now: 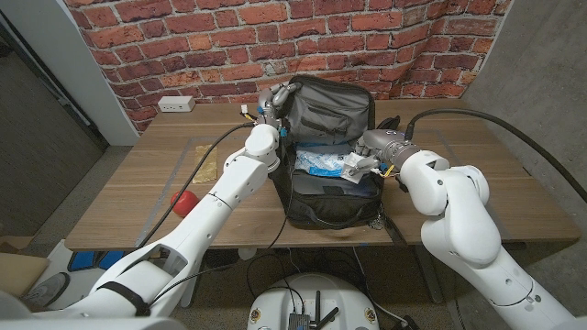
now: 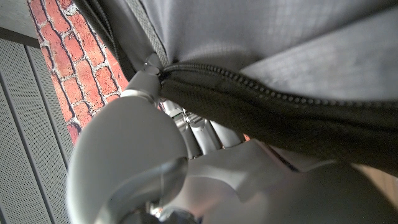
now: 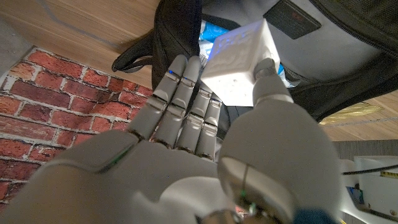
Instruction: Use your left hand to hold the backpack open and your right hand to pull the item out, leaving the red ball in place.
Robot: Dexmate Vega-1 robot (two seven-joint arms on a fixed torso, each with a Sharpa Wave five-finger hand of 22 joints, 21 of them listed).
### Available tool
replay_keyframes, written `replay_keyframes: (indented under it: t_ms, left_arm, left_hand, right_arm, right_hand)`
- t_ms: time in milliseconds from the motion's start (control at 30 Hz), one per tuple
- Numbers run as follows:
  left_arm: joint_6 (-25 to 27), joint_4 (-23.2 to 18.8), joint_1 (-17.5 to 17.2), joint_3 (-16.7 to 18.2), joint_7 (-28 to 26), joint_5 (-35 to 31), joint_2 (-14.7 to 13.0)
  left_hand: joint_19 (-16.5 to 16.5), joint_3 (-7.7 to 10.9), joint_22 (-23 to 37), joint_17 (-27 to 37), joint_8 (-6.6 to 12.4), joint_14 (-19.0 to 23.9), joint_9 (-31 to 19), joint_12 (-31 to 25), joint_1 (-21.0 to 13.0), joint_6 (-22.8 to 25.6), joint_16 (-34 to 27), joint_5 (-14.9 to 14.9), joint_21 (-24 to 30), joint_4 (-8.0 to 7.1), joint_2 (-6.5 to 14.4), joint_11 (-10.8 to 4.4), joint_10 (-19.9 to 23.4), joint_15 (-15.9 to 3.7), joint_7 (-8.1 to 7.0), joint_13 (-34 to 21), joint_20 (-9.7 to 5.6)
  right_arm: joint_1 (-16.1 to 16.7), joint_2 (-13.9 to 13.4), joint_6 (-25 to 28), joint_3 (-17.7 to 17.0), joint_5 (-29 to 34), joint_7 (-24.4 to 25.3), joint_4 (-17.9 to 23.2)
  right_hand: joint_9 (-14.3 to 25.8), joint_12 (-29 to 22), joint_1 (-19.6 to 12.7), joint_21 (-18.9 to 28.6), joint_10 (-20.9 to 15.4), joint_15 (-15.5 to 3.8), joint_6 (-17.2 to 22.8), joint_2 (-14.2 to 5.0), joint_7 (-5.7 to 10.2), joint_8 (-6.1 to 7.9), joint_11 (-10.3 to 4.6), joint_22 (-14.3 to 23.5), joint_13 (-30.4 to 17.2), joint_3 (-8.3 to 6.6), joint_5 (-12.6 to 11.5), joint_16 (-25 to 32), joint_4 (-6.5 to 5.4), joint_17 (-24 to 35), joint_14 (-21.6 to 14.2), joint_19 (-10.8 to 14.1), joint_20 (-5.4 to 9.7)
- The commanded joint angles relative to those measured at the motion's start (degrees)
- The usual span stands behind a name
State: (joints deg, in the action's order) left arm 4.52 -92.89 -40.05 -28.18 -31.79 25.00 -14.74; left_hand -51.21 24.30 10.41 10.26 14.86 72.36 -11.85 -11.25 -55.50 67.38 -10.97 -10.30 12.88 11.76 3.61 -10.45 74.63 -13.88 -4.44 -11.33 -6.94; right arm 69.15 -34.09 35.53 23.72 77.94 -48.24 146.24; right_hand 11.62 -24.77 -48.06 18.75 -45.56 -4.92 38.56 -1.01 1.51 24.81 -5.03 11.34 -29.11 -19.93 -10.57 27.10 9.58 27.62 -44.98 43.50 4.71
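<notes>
The backpack [image 1: 332, 151] lies on its back mid-table, its flap tipped back toward the brick wall. The left hand [image 1: 272, 103] grips the flap's far left edge, fingers clamped by the zipper [image 2: 261, 87]. The right hand [image 1: 374, 158] reaches in from the right and pinches a white box [image 3: 239, 59] over the opening, corner up.

One backpack [image 1: 332, 151] (open); one box [image 3: 239, 61]; one red ball

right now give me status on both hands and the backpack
Left hand holds backpack flap open. Right hand grips white box at the opening. Red ball on the table.
</notes>
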Motion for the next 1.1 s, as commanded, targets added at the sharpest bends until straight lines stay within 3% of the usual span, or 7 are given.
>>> replay_keyframes:
  t_ms: [33,433,1100]
  left_arm:
    - [0.41,-0.28,0.19,-0.60,-0.93,-0.89,0.56]
    - [1.04,-2.18,-1.13,-0.90,-2.86,-1.90,1.00]
    - [3.82,-7.59,-4.70,0.06,-6.50,-1.58,0.97]
  left_hand:
    - [-0.36,2.33,0.16,0.22,0.43,0.33,-0.17,-0.34,-0.06,0.50,-0.06,-0.36,-0.29,-1.89,0.44,-0.40,0.35,0.17,0.15,-0.30,-4.65]
    - [-0.35,2.37,0.16,0.22,0.40,0.31,-0.17,-0.31,-0.07,0.36,-0.06,-0.36,-0.30,-1.88,0.45,-0.19,0.29,0.16,0.23,-0.29,-4.65]
    - [-0.41,2.39,0.16,0.22,0.36,0.38,-0.16,-0.39,0.00,0.25,-0.09,-0.36,-0.29,-1.91,0.48,-0.33,0.21,0.17,0.39,-0.48,-4.64]
  right_arm:
    - [4.30,-0.78,0.64,-5.04,-3.64,2.15,3.66]
    - [7.17,-3.92,0.65,-9.40,-4.08,2.67,4.87]
    - [11.60,-8.77,0.78,-19.15,-11.68,5.31,4.15]
  right_hand:
    - [0.25,0.04,-3.86,0.55,-6.47,-8.01,3.78,-4.61,3.19,0.44,-5.83,0.20,-0.21,-0.48,-0.31,-0.10,-0.21,0.09,-0.79,-0.01,5.33]
    - [0.24,-0.09,-3.99,0.82,-7.30,-7.97,4.71,-4.65,3.41,0.75,-5.83,0.23,-0.35,-0.54,-0.39,-0.16,-0.21,0.22,-1.24,0.11,5.46]
    - [0.25,0.37,-3.78,1.08,-7.11,-7.89,4.74,-4.51,3.35,0.70,-5.64,0.25,-0.37,-0.54,-0.46,-0.86,-0.33,0.07,-1.07,-0.05,5.40]
